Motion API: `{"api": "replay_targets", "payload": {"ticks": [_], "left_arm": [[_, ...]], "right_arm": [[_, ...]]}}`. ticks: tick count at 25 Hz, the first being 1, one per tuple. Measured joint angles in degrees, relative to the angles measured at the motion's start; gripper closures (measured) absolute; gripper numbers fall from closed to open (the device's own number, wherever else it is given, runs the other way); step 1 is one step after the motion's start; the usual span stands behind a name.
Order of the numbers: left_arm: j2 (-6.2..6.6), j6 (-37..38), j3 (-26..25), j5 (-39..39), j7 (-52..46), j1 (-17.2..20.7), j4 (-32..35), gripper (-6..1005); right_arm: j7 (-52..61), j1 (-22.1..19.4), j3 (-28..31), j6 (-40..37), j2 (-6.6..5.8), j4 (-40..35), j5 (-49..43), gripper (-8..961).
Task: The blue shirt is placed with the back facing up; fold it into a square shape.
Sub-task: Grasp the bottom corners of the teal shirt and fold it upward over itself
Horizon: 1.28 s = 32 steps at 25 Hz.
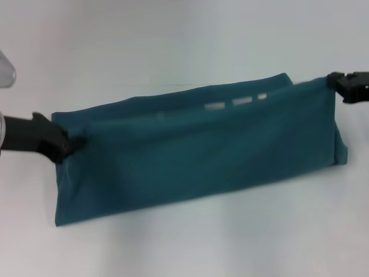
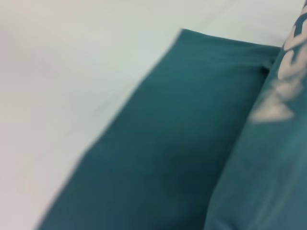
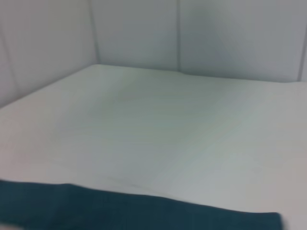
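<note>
White table (image 1: 173, 40), blue shirt (image 1: 196, 156), lettering illegible.

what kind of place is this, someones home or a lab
Most likely a lab or test cell, not a home: a bare white table with plain white wall panels behind it, and only the blue shirt held by the left gripper and right gripper.

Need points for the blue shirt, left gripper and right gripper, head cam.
blue shirt (image 1: 196, 156): head view, middle of the folded cloth.
left gripper (image 1: 64, 143): head view, fingertips at the shirt's left end.
right gripper (image 1: 340, 85): head view, tip at the shirt's upper right corner.
</note>
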Motion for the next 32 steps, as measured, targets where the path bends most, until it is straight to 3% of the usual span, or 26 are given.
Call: {"api": "replay_targets", "payload": {"ticks": [2, 3, 9, 16, 27, 32], "left_arm": [[0.58, -4.89, -0.26, -1.40, -0.02, -0.34, -2.11, 955], [0.58, -4.89, -0.26, -1.40, -0.02, -0.34, -2.11, 955], [1.91, -15.20, -0.02, -5.01, 1.64, -1.84, -8.94, 955], [2.04, -24.93, 0.30, -5.92, 5.45, -4.11, -16.32, 955], [1.00, -34.05, 1.39, -6.07, 8.03, -5.77, -21.54, 923], [-0.21, -39.30, 3.87, -5.88, 8.03, -5.72, -23.03, 903]], "right_arm": [[-1.07, 4.97, 3.09, 1.92, -0.23, 5.23, -2.34, 942], [-1.07, 4.97, 3.09, 1.92, -0.23, 5.23, -2.34, 942], [-2.38, 14.09, 7.73, 5.76, -0.54, 14.76, -7.12, 942], [-2.61, 21.35, 8.21, 10.29, -0.97, 24.32, -12.21, 943], [-2.60, 24.16, 7.96, 16.90, -1.15, 32.36, -15.15, 942], [-2.48, 24.79, 8.10, 19.00, -1.10, 34.21, -14.85, 921]]}}
